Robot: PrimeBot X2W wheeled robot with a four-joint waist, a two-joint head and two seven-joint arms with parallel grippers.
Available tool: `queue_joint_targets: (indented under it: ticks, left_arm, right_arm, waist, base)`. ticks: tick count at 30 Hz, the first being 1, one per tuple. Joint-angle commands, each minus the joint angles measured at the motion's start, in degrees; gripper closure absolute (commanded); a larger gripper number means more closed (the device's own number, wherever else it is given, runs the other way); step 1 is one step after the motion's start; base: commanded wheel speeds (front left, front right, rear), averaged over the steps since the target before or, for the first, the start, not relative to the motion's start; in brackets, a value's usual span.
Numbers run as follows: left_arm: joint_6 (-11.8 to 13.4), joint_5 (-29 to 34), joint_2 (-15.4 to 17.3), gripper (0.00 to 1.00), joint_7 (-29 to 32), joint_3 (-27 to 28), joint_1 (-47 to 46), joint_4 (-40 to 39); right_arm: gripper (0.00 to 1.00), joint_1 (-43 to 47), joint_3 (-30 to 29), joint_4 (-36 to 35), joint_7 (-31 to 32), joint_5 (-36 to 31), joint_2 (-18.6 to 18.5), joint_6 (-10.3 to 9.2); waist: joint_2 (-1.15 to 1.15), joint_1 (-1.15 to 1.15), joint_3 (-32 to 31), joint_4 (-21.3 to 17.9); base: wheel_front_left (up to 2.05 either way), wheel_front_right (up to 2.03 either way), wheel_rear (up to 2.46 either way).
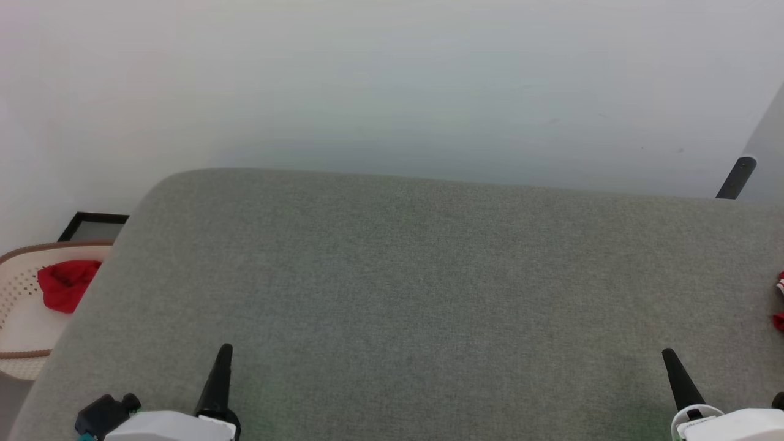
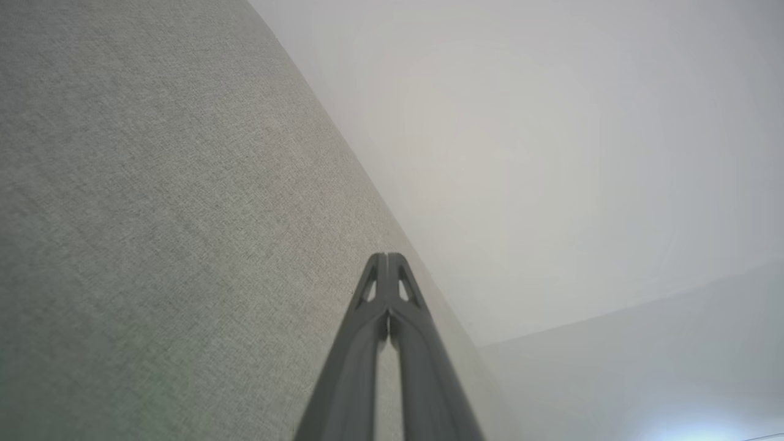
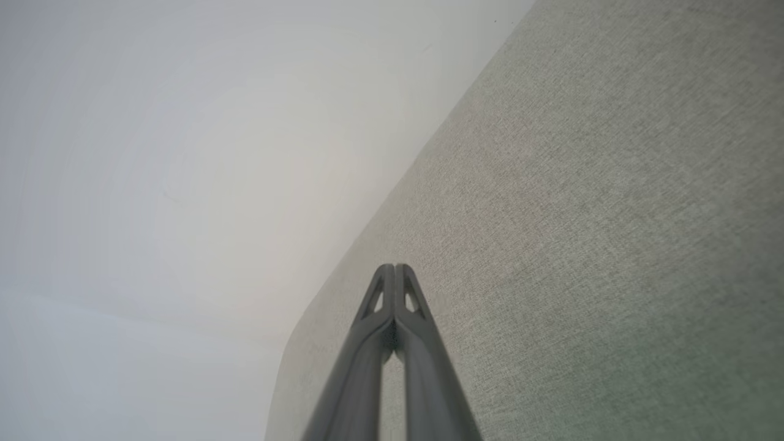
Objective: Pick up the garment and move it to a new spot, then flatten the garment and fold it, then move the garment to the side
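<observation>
The left gripper (image 1: pixel 225 349) at 7 o'clock and the right gripper (image 1: pixel 667 353) at 5 o'clock hover over the grey fabric surface (image 1: pixel 416 275), each with its fingers pressed together and empty. A red-and-white sliver of the garment (image 1: pixel 780 286) lies at the 3 o'clock edge.

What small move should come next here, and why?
Probably turn right toward the red-and-white cloth barely showing at the head view's right edge, likely the garment; the plain red cloth in the basket shows no trim, and both jaws are shut over the grey padding.
</observation>
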Motion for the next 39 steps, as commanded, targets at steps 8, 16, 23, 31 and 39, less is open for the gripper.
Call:
queue_joint_targets:
  ticks: [8,16,23,31,39]
  left_arm:
    - [0.01,-4.46,-0.58,1.00,1.42,1.23,-1.89,-0.77]
    - [0.01,-8.06,-1.26,1.00,2.57,2.03,-2.49,-0.90]
    - [0.01,-11.16,-1.80,1.00,3.50,2.68,-2.94,-0.97]
    - [0.01,-14.38,-2.36,1.00,4.56,3.39,-3.45,-1.06]
    - [0.01,-17.34,-2.90,1.00,5.53,4.06,-3.90,-1.12]
  right_arm:
    - [1.00,-2.06,0.41,-0.59,0.23,5.57,-0.02,-0.02]
    - [1.00,-2.73,0.61,-0.57,0.32,9.96,0.08,-0.02]
    - [1.00,-3.43,0.81,-0.56,0.38,13.58,0.16,-0.02]
    - [1.00,-4.13,1.02,-0.53,0.50,17.48,0.25,-0.01]
    - [1.00,-4.55,1.22,-0.49,0.59,21.07,0.33,-0.01]
  waist:
    - [0.00,0.00,0.35,-0.13]
    - [0.00,0.00,0.71,-0.26]
    - [0.00,0.00,1.02,-0.37]
    - [0.00,0.00,1.37,-0.50]
    - [0.00,0.00,1.72,-0.63]
  base:
    - [0.00,0.00,0.00]
    - [0.00,0.00,0.00]
    - [0.00,0.00,0.00]
    - [0.00,0.00,0.00]
    - [0.00,0.00,0.00]
